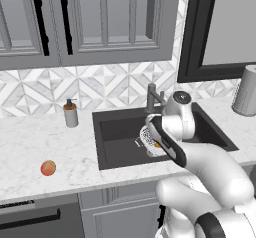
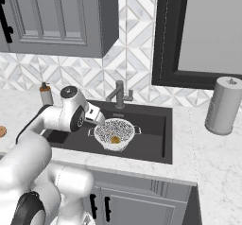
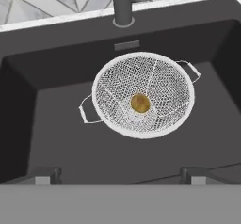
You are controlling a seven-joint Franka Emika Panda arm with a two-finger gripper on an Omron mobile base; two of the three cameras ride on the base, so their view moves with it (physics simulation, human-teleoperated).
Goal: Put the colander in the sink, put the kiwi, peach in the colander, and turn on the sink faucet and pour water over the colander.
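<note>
Two fingertips [image 3: 47,176] spread wide, gripper [image 3: 120,175] released, holding nothing | arm bent over sink [image 3: 28,124], hand above basin | colander [image 3: 143,95] on sink floor below faucet [image 3: 123,2], kiwi [image 3: 140,103] at its centre | peach [image 1: 48,168] on counter [image 1: 30,147], well left of sink

Kiwi [image 3: 140,103] in colander [image 3: 160,72], colander in sink [image 3: 56,124], faucet [image 3: 123,2] behind, peach [image 1: 48,168] on counter [image 1: 30,142] left.

I see grey panelled cabinets [image 1: 90,22] upper left, a geometric tiled backsplash [image 1: 100,89] mid-frame — white marble counter [image 1: 30,147] below, dark-framed window [image 1: 220,27] upper right.
</note>
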